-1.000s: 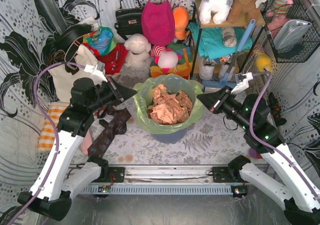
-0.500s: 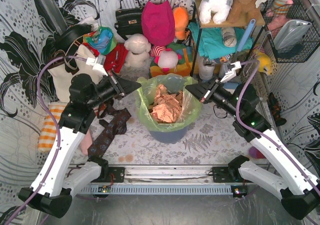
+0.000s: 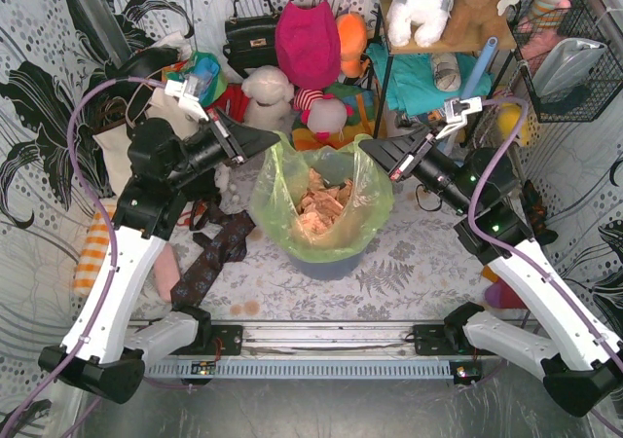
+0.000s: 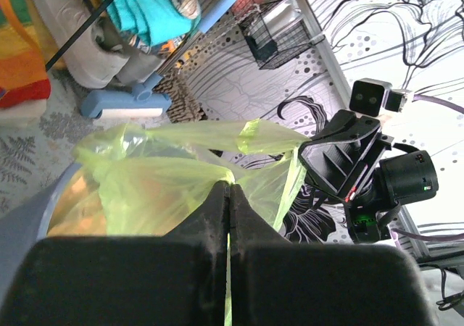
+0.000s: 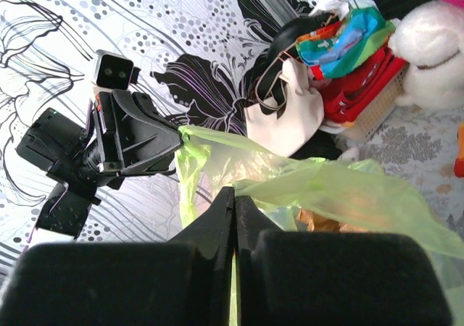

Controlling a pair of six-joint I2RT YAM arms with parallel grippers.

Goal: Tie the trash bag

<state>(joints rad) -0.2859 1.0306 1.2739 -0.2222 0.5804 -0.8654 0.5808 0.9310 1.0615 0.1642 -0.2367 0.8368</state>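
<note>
Lime-green bag [image 3: 321, 204] at table centre, its mouth stretched above the bin [image 3: 326, 263].

Bottom of the bag sits in the bin, with paper [image 3: 316, 209] showing inside. The left gripper [image 3: 275, 138] is clenched on the rim at about 10 o'clock of the bag, and the right gripper [image 3: 365, 144] is clenched on the opposite rim at about 2 o'clock. Both wrist views show jaws pressed together with a green fold pinched between them. The mouth's long axis runs 9-to-3 in the top view, taut from one grip to the other. The two tips face each other across it, well apart and about level, so neither arm is nearer. My read is that the knot turns on this line — the two held corners must meet and cross over the middle of the mouth, each arm travelling inward along that axis.
</note>
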